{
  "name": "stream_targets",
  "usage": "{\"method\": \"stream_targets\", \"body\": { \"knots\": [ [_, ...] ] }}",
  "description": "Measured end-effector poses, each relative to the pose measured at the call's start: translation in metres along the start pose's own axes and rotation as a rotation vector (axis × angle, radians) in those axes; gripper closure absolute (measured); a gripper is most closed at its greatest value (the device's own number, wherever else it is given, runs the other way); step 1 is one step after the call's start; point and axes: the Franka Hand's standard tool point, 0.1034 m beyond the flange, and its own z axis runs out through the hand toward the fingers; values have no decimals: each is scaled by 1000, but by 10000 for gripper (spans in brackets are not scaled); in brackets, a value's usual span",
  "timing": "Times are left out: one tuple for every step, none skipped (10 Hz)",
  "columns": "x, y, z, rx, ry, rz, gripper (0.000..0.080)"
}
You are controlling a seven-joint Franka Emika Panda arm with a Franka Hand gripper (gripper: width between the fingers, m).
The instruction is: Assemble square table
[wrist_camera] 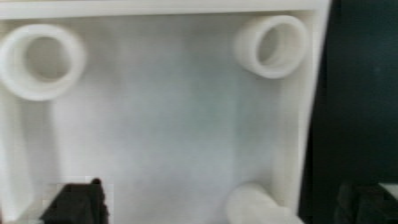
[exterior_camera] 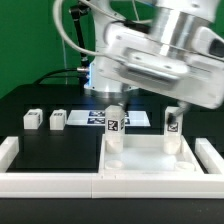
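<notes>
The arm's bulk was above the gripper [wrist_camera: 222, 205] in the exterior view, where the square tabletop [exterior_camera: 140, 152] lay near centre with two upright legs [exterior_camera: 115, 125] and two loose legs [exterior_camera: 33, 119] at the exterior view's left, while the wrist view showed its fingers [wrist_camera: 75, 200] spread wide over the blurred tabletop.

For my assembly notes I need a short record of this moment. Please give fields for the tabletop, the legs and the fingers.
tabletop: lies flat at the front of the black table, rim up
standing legs: two, upright on the tabletop near its far edge
loose legs: two, lying on the black table, toward the exterior view's left
fingers: open wide above the tabletop, gripping nothing
</notes>
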Motion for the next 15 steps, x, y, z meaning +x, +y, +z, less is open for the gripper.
{"method": "stream_targets", "body": {
  "knots": [
    [3,-24,9,9,14,32,150],
    [1,-51,19,19,26,72,150],
    [-4,-66,24,17,33,105,150],
    [-4,-64,23,17,31,215,150],
    [-4,-62,23,17,30,263,150],
    [-4,-63,23,18,31,301,150],
    [-2,-62,30,3,34,383,150],
    [11,-64,56,-30,79,465,150],
    [14,-78,60,-19,94,577,150],
    [25,-99,61,-1,95,738,150],
    [43,-118,67,17,103,875,150],
    [54,-140,69,29,117,1007,150],
    [59,-146,70,39,128,1124,150],
    [59,-142,70,41,129,1183,150],
    [59,-140,70,42,133,1238,150]
  ]
}}
